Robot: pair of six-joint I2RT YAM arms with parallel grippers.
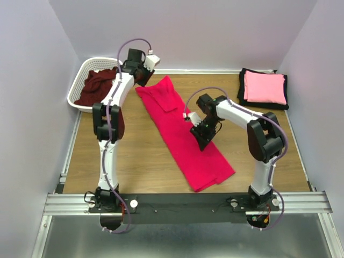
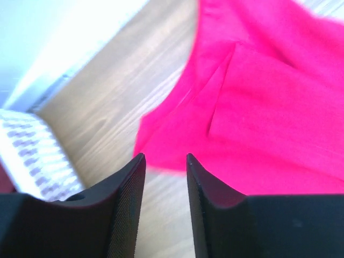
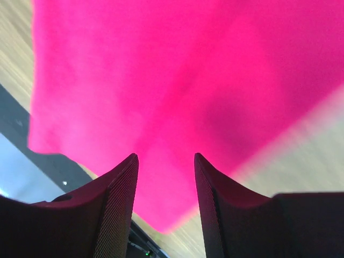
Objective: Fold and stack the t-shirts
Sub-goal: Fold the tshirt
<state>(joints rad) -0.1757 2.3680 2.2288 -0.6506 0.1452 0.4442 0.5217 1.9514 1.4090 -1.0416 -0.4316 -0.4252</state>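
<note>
At the far left corner the left arm (image 1: 110, 115) covers part of the maroon t-shirt (image 1: 95, 86) in the basket (image 1: 76, 90). At the far right corner the pink t-shirt (image 1: 264, 87) hides most of the black t-shirt (image 1: 241, 91). The right wrist view shows the crimson t-shirt (image 3: 188, 80) blurred and cut off.

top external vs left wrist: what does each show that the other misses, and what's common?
Only top external: the pink t-shirt folded on the black t-shirt at the far right, the maroon t-shirt in the basket, and the right gripper over the red t-shirt.
Only left wrist: the gap between the left gripper fingers, with nothing in it.
Both: red t-shirt, basket wall, wooden table.
</note>
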